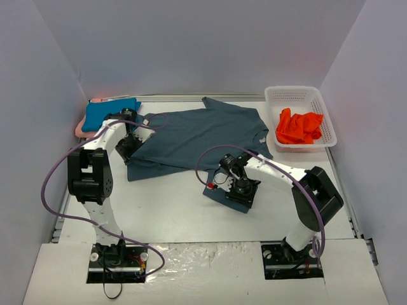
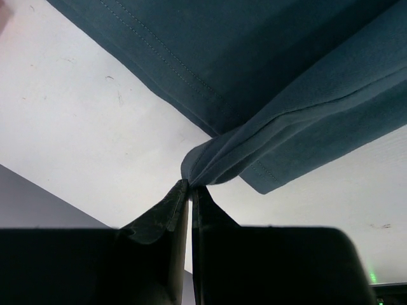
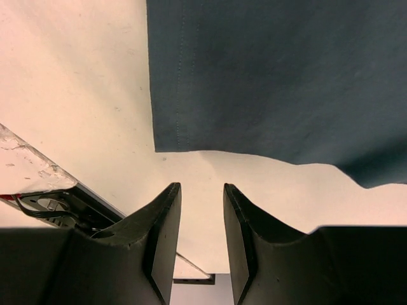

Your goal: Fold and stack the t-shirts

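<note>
My left fingers [image 2: 166, 219] are clenched on a thin bunch of the slate t-shirt [image 2: 267, 70] at their tips; a hard pull could slip it free. My right fingers [image 3: 162, 235] are released and empty, the hem [image 3: 168, 114] just beyond them on the counter [image 3: 76, 95]: closing here grabs nothing.

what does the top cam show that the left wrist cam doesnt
Only the top view: the basket holding the orange shirt, the teal shirt lying over a pink shirt at the far left, and the grey shirt spread out whole.
Only the left wrist view: the left fingers pinched shut on a bunched bit of the grey shirt's hem, stitching visible.
Both: the grey shirt and the white table.
</note>
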Robot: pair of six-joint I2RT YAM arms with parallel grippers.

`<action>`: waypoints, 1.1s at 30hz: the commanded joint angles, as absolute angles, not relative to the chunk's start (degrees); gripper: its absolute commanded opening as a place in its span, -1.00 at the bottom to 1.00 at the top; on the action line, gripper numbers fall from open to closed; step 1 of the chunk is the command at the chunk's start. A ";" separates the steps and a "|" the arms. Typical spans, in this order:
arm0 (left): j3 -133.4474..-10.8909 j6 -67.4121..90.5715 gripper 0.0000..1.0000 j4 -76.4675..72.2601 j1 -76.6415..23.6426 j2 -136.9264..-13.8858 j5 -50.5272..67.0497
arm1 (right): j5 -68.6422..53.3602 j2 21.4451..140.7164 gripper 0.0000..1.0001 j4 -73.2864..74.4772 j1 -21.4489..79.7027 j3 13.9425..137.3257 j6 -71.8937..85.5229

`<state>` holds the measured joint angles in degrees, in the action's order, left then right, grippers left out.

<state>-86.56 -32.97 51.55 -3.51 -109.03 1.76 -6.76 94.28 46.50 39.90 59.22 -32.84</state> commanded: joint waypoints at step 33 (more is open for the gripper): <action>-83.67 -32.70 -0.95 51.24 -3.16 -103.71 2.99 | -3.17 102.92 -0.24 43.86 49.66 57.39 -26.37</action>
<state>-83.64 -32.77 50.76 -3.51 -106.63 2.85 -2.22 101.45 42.41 48.99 56.77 -27.00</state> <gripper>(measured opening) 0.035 0.390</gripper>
